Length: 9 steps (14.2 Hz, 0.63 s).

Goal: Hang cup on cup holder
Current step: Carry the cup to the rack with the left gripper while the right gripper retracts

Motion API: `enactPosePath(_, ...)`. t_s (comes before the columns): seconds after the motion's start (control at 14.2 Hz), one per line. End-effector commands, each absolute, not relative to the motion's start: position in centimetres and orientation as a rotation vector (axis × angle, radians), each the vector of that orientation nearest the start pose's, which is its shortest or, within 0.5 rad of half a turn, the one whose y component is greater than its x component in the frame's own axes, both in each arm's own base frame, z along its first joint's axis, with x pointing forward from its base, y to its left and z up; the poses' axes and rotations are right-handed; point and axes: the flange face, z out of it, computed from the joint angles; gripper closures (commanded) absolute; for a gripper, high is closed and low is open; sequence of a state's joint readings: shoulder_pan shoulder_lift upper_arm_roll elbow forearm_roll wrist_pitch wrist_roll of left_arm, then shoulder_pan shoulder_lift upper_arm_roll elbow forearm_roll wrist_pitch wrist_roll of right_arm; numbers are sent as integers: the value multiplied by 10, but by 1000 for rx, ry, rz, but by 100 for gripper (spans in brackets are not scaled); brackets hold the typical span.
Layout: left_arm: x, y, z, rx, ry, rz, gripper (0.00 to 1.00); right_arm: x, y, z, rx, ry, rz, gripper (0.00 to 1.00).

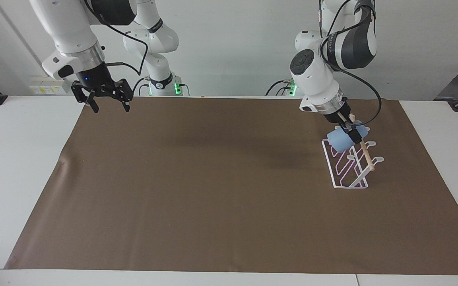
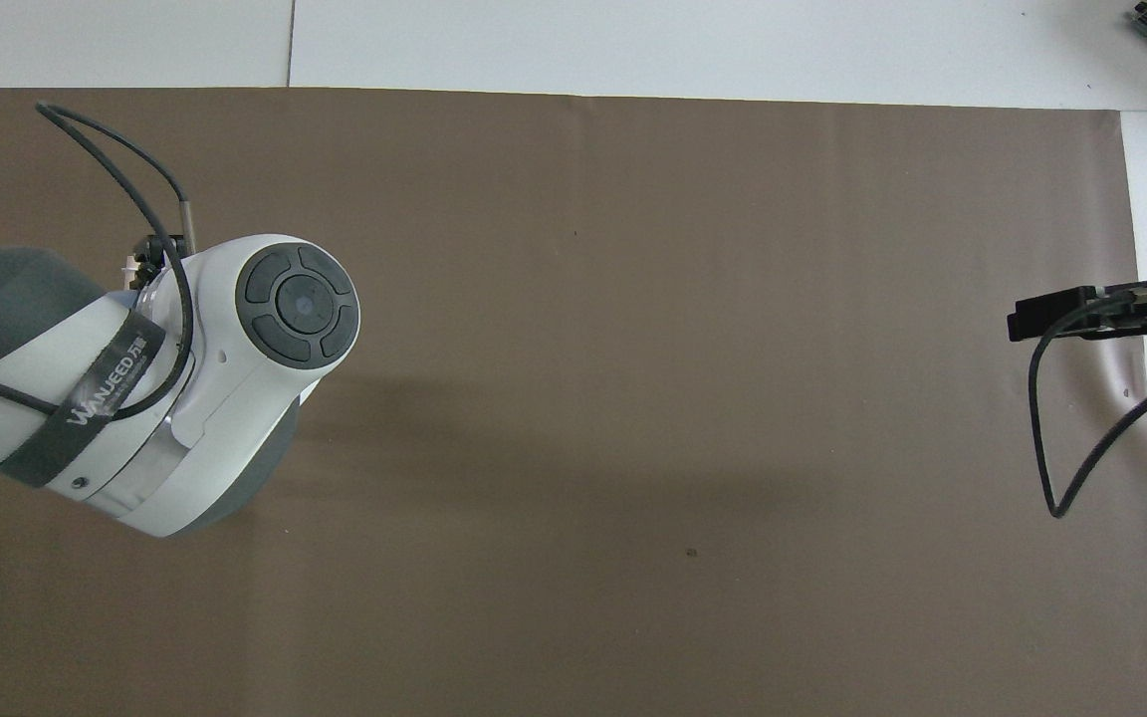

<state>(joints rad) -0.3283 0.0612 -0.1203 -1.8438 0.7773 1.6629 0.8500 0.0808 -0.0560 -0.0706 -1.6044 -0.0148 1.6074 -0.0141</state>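
1. Facing view: the left claw [image 1: 351, 130] is clamping the cup [image 1: 342, 140], which is lying tilted on its side, its body sticking out toward eight o'clock from the fingers, just under the wrist. The cup is sitting over the end of the cup holder [image 1: 348, 163] that is nearer to the robots, against the upper prongs and beside the wooden dowel [image 1: 363, 149]. Whether a prong is actually entering the cup's mouth is impossible to tell, since the mouth is facing away and the claw is covering that spot. The cup holder is standing on the brown mat [image 1: 221, 190] covering the table [image 1: 22, 167], toward the left arm's end.

2. Facing view, upper part: the right claw [image 1: 109, 104] is hanging with its fingers spread apart and gripping nothing, over the mat's corner at about ten o'clock in the picture, waiting well apart from the cup.

3. Overhead view: the left arm is covering most of the cup, the cup holder and the left claw, with a dark bit of the claw and a pale tip of the holder showing above the wrist. The right claw [image 2: 1022, 324] is showing only as a dark block at three o'clock, with its arm cut off by the edge.
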Motion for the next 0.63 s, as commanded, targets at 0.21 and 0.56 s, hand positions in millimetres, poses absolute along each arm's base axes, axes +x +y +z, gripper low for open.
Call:
enactPosePath(0.21, 536, -157, 473, -1554, 1614, 533, 100, 534, 2, 629, -3204, 15, -86, 0)
enactPosePath(0.56, 549, -159, 436, -1515, 1618, 551, 100, 527, 4, 621, -3190, 18, -41, 0)
